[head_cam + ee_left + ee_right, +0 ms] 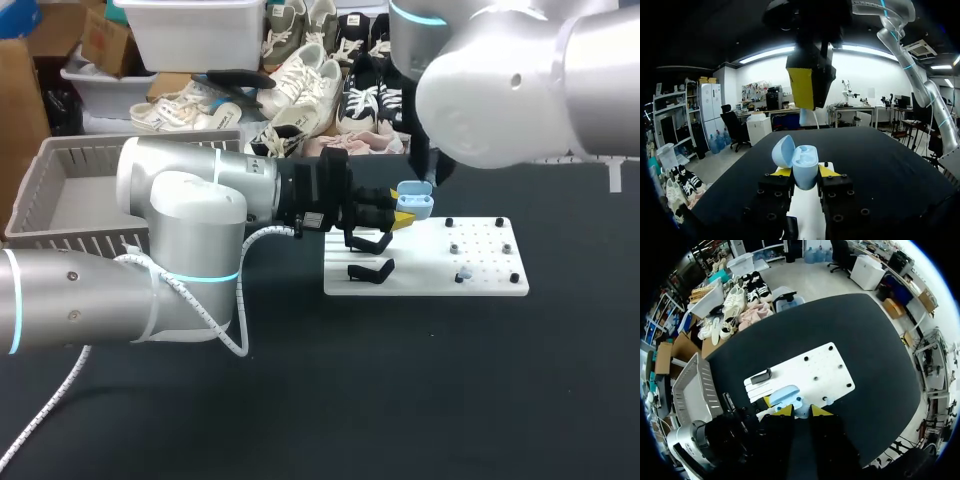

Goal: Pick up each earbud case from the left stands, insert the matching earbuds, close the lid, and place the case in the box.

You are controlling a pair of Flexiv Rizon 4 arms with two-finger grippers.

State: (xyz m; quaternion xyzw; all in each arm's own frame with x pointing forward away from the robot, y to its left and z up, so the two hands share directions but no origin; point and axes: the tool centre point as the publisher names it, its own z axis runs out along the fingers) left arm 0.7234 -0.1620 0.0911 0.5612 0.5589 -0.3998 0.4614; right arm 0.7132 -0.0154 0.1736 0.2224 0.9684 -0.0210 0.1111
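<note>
- Earbud case (805, 172), pale blue, sits between the left jaws. The yellow tips (783, 172) grip it from both sides, and its lid (782, 150) is swung open to one side.
- The right jaws hang just above the open case. They are narrow and pinch a small pale earbud (807, 117), which is clear of the case.
- Under the held case lies a white board (480, 282), and the case is over one edge of it.
- Two black stands (371, 270) are on the board's left part, just beside the left jaws.
- The board rests on the black worktop (400, 400).
- The left arm (190, 215) stretches in over the worktop from the left, and the right arm (520, 90) comes in high from the right.
- A grey slatted basket (60, 160) stands at the worktop's far left, behind the left arm.
</note>
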